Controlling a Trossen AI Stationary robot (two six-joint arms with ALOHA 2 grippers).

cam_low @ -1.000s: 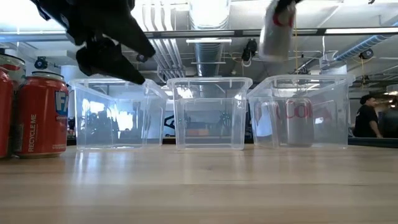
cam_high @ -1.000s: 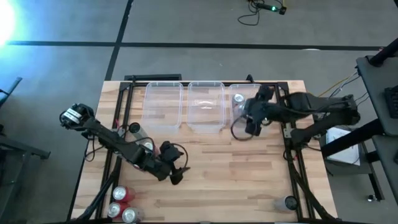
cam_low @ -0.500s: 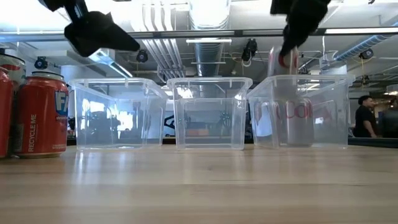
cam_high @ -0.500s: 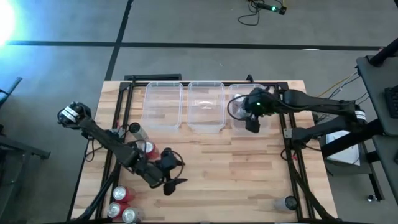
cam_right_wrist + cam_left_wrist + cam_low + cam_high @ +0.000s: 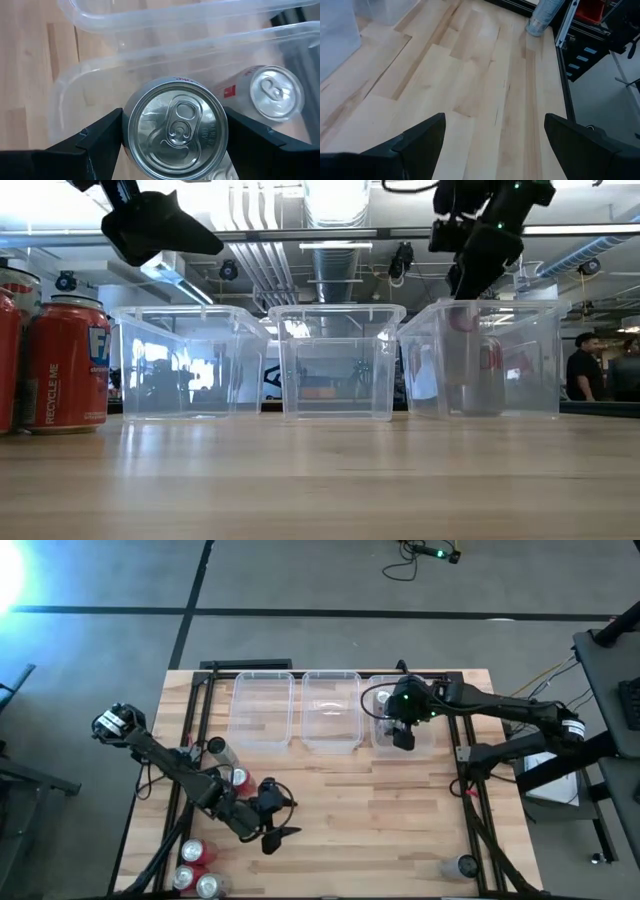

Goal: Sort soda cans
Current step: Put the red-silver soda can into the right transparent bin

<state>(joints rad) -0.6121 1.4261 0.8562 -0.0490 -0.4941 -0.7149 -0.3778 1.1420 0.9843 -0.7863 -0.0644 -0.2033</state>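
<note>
The right gripper [image 5: 172, 145] grasped a silver soda can [image 5: 175, 127] inside the rightmost clear bin [image 5: 425, 745]. The left gripper [image 5: 492, 140] hovered above the table [image 5: 380, 810], fingers spread, empty.

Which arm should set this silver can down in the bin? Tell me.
Right. The right gripper holds a silver can over the rightmost bin; the left gripper hangs open and empty, far away.

Open left gripper [image 5: 492, 142] above bare table [image 5: 470, 85]; silver can [image 5: 544, 17] far off.
</note>
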